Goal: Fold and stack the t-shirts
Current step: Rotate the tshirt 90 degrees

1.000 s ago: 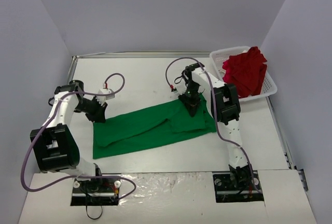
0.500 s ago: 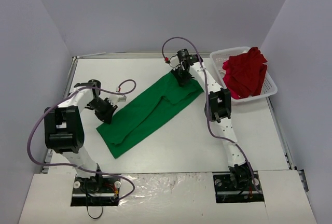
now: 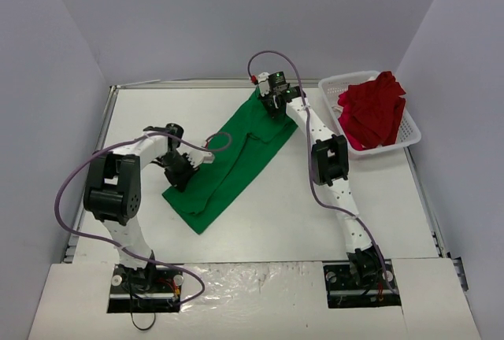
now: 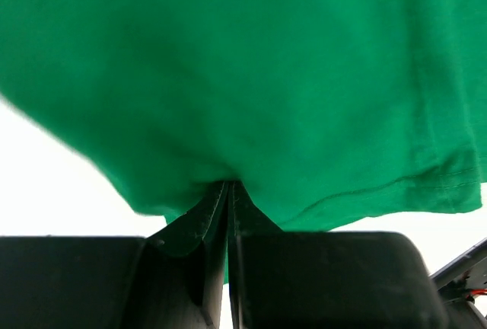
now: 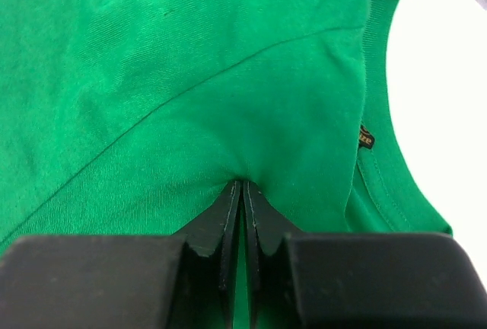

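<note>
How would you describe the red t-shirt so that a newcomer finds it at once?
At the far right corner of the table stands a white lattice basket. The red t-shirt lies crumpled inside it, heaped above the rim. The green t-shirt, the only other one, is stretched out mid-table.

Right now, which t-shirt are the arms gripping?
The bright green cloth t-shirt, pinched at both ends by shut jaws; the deep red cloth t-shirt lies bunched in the white lattice basket, untouched.

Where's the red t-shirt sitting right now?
In the top view, the deep red cloth t-shirt lies bunched in the white plastic lattice basket at the far right of the table, apart from the bright green cloth t-shirt spread centrally.
</note>
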Tool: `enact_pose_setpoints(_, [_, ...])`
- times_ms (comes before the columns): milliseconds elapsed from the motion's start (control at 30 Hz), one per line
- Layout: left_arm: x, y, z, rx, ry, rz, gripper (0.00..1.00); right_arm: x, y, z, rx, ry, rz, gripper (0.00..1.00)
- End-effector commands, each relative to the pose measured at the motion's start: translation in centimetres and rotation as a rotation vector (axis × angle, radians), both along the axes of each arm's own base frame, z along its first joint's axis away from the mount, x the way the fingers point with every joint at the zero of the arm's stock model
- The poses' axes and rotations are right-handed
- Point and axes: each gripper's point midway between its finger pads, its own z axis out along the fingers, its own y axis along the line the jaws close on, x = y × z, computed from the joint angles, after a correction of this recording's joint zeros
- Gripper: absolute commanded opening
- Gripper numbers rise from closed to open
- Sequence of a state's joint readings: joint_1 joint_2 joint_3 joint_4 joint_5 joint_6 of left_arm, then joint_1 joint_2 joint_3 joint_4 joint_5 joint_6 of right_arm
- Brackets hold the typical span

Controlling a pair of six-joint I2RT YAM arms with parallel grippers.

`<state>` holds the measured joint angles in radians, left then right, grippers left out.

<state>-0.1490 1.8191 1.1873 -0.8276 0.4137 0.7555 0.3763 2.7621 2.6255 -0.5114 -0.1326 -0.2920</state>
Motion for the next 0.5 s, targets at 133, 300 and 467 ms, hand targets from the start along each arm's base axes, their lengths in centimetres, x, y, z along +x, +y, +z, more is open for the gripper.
enact_pose_setpoints(133, [-3.1,-5.5,-1.8,-0.021,0.043,-0.137,0.02,-0.3,-0.8,-4.3,-0.012,0.062,-0.059,0.06])
enact_pose_setpoints(300, [-5.4,-8.5,-2.2,-0.015,0.072,-0.202,0.03,-0.1,-0.5,-4.6,-0.007,0.056,-0.065,0.06])
enact_pose_setpoints(467, [-7.6,-11.4,-2.8,0.0,0.1,-0.277,0.02,0.1,0.0,-4.3,-0.001,0.042,-0.06,0.06])
